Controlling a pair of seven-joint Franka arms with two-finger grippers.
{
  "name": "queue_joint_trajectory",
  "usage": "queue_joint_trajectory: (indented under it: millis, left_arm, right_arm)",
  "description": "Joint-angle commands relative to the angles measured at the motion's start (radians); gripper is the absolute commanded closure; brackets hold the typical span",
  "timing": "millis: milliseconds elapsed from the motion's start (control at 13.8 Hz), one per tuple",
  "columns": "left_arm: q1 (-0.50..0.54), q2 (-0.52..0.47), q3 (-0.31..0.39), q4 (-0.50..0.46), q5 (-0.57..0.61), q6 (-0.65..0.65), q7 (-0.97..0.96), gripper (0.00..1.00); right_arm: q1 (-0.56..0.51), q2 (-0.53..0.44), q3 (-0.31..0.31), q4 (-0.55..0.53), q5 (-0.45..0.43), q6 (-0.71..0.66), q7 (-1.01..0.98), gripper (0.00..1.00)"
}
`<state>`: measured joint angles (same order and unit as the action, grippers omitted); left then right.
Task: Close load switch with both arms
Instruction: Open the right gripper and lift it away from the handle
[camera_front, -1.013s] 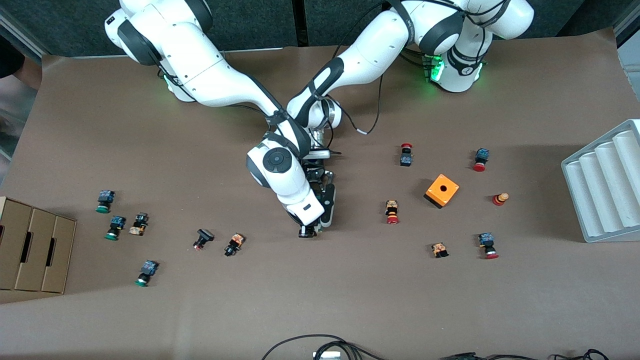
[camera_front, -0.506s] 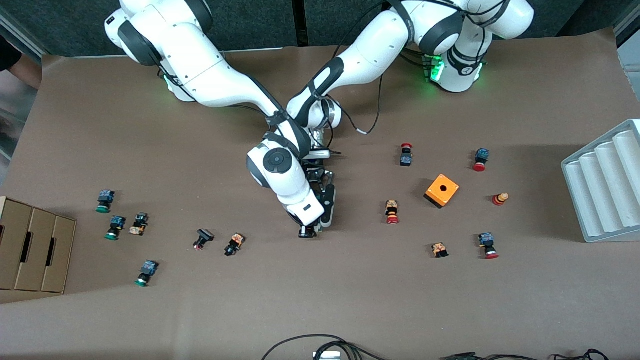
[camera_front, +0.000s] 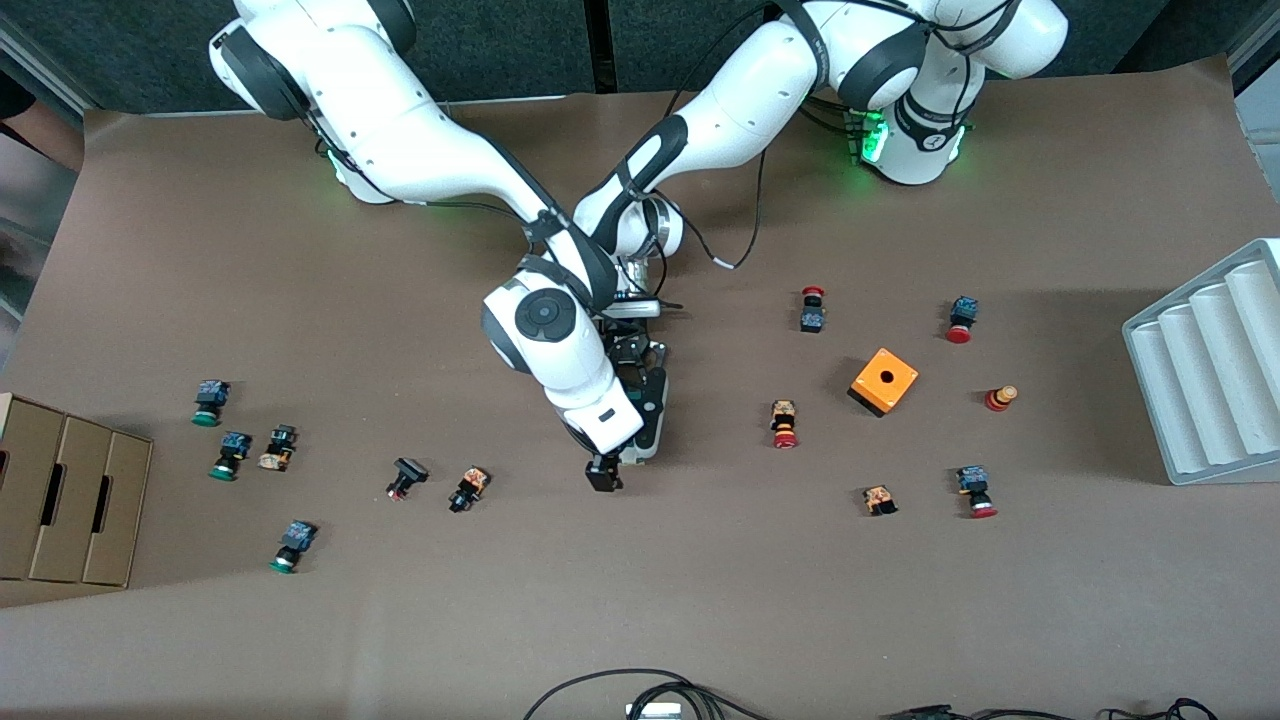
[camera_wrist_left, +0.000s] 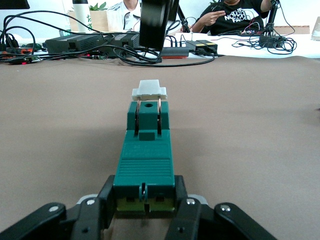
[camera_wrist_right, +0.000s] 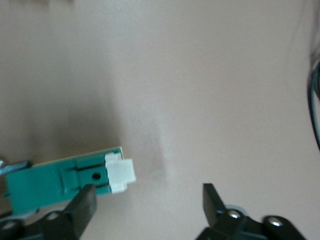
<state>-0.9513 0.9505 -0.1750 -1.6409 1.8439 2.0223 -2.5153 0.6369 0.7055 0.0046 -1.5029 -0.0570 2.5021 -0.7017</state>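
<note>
Here the left gripper (camera_wrist_left: 144, 210) pinches one end of the load switch (camera_wrist_left: 144, 152) (white lever (camera_wrist_left: 149, 89) lying flat) mid-table; the right gripper (camera_wrist_right: 150, 210), fingers spread, hangs above the lever end.

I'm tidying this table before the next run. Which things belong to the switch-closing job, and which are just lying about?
Part of the job:
load switch, lying on the table, clamped at one end by the left tool
right tool, open, over the table by the switch's white lever

Lying about:
orange cube
scattered push-buttons
cardboard box
grey tray
</note>
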Motion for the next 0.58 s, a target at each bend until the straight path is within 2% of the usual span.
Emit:
queue_joint_trajectory:
  millis: [0, 145, 217, 289, 362, 506]
  left_arm:
    - [0.005, 0.004, 0.003, -0.005, 0.000, 0.018, 0.000, 0.67]
    - [0.005, 0.004, 0.003, -0.005, 0.000, 0.018, 0.000, 0.66]
    - [0.005, 0.002, 0.003, -0.004, -0.002, 0.018, -0.002, 0.48]
    - [0.006, -0.001, 0.003, -0.005, -0.002, 0.019, 0.000, 0.19]
    - [0.006, -0.001, 0.003, -0.005, -0.002, 0.021, 0.000, 0.00]
    - [0.006, -0.004, 0.002, -0.004, -0.008, 0.022, -0.002, 0.00]
  right_arm:
    - [-0.009, -0.090, -0.002, -0.008, 0.029, -0.121, -0.005, 0.00]
    - [-0.023, -0.129, -0.002, -0.008, 0.029, -0.179, -0.005, 0.00]
    - [-0.031, -0.145, -0.002, -0.008, 0.029, -0.210, -0.004, 0.00]
    - [-0.046, -0.162, -0.002, -0.010, 0.029, -0.239, -0.005, 0.00]
    - [-0.075, -0.178, 0.000, -0.010, 0.031, -0.270, -0.007, 0.00]
    - [-0.111, -0.222, 0.000, -0.008, 0.043, -0.321, -0.004, 0.00]
